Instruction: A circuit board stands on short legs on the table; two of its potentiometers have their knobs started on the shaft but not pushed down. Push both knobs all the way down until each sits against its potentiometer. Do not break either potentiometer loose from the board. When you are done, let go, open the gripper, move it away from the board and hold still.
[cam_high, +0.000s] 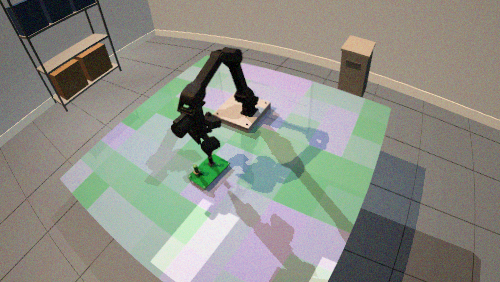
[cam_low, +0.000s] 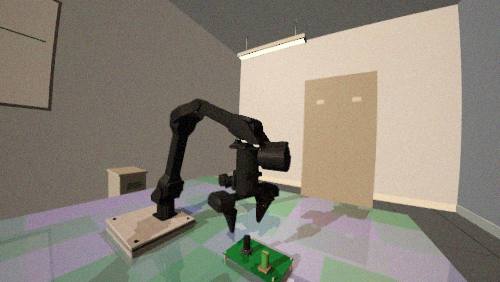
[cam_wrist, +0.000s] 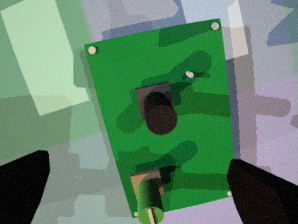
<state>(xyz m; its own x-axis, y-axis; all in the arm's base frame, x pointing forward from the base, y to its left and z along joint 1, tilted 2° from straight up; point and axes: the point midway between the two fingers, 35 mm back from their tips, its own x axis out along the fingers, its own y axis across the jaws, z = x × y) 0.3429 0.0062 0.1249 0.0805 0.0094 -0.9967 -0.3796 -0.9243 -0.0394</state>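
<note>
One hand (cam_high: 206, 152) (cam_low: 245, 227) (cam_wrist: 141, 165) shows from the top, above the green circuit board (cam_high: 209, 171) (cam_low: 257, 259) (cam_wrist: 165, 130), which stands on the patchwork surface (cam_high: 310, 195) (cam_low: 350, 260) (cam_wrist: 45, 195). In the exterior view, its fingers spread nearly fully and grip nothing, above the board and clear of both knobs; the black knob (cam_low: 247, 243) (cam_wrist: 161, 118) and green knob (cam_low: 265, 259) (cam_wrist: 149, 202) stand upright. In the wrist view, the dark fingertips flank the board, the green knob nearer the hand; whether either knob is fully seated, I cannot tell.
</note>
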